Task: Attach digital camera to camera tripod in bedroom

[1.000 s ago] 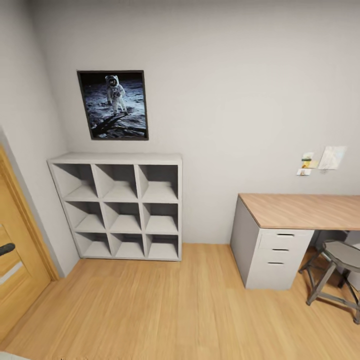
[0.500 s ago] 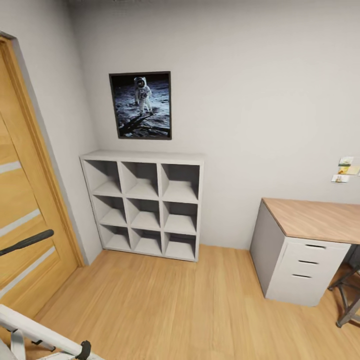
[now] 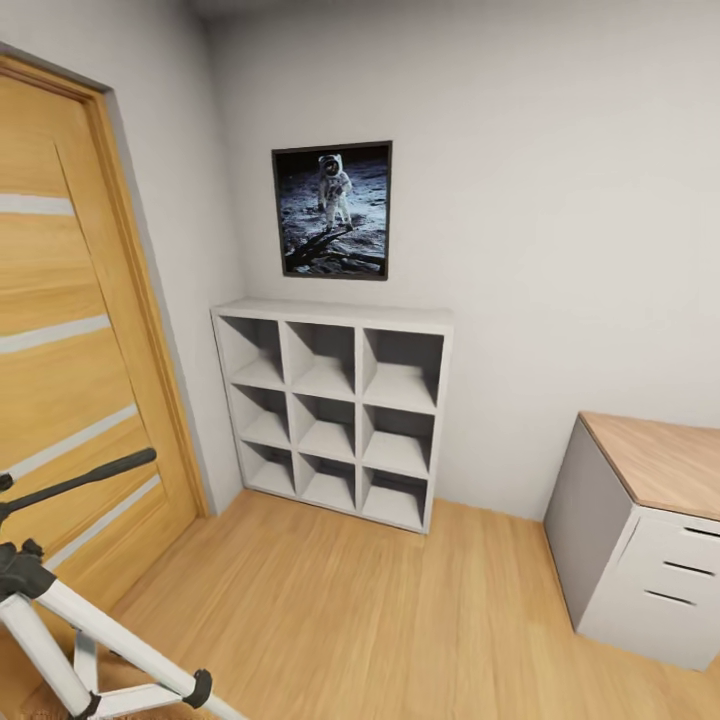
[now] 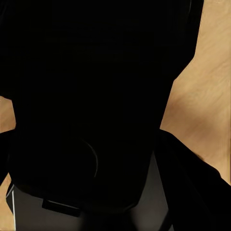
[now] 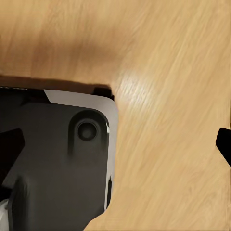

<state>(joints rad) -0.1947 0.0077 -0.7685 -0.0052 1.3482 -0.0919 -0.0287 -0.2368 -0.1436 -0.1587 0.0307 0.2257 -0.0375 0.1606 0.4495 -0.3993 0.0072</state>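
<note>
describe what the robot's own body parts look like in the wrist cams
In the left wrist view a large black, unlit mass blocks most of the frame, with a dark grey panel at its foot; its form cannot be made out. In the right wrist view a dark grey moulded housing shows a pale grey rounded edge and a round recessed knob. No cables or markings show.

The light wood plank floor [image 3: 400, 620] carries everything in the bedroom. A white cube shelf [image 3: 335, 410] with 9 open compartments stands on it against the far wall. To the right, a wood-topped surface [image 3: 665, 460] sits on a white drawer unit [image 3: 665, 590] with 3 visible handles. At the lower left, the camera tripod [image 3: 70, 630] stands on the planks beside the wooden door [image 3: 70, 370].
</note>
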